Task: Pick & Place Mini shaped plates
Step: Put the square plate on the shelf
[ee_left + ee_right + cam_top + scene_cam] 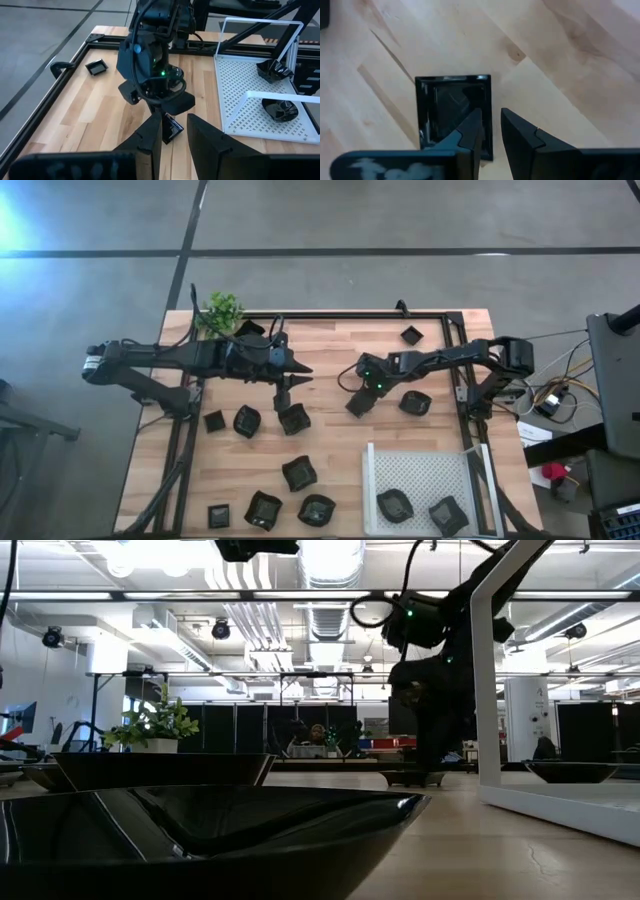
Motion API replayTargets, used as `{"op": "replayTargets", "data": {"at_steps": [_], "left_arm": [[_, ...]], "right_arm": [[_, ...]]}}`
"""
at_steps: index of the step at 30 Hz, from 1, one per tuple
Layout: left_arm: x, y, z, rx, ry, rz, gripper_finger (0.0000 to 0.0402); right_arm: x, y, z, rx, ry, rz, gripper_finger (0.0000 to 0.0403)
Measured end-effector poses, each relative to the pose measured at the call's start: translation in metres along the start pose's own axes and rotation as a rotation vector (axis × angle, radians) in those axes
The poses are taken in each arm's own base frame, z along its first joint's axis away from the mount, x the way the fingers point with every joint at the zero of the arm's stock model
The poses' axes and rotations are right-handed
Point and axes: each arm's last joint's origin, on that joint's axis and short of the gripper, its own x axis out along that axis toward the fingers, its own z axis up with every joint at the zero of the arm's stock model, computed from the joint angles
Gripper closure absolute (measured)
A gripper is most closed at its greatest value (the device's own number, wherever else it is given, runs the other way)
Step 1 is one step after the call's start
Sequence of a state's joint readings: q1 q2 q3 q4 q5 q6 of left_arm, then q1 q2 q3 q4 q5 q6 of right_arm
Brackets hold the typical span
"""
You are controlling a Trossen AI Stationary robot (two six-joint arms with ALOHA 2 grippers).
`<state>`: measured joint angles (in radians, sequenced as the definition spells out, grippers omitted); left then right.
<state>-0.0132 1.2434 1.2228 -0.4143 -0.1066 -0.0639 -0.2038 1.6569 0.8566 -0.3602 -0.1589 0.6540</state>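
The right pincer (490, 127), fingers slightly apart, is straddling the small square black plate's (452, 112) rim and should be closing squarely.

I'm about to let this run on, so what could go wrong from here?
The right gripper straddles only one rim of the square plate, so the plate may tip or slip as it closes. The left gripper hovers close by over bare table, so the arms could bump. The tray already holds two plates, so a drop could knock them.
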Motion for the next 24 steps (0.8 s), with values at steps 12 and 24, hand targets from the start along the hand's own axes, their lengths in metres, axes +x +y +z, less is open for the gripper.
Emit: {"op": "replayTargets", "data": {"at_steps": [12, 24], "left_arm": [[0.0, 0.0005, -0.0008, 0.001, 0.008, 0.016, 0.0316], [0.0, 0.0007, -0.0008, 0.001, 0.007, 0.024, 0.0316]], "right_arm": [[0.0073, -0.0014, -0.0006, -0.024, 0.02, -0.006, 0.0342], [0.0054, 0.0001, -0.0012, -0.033, 0.041, 0.033, 0.0394]]}}
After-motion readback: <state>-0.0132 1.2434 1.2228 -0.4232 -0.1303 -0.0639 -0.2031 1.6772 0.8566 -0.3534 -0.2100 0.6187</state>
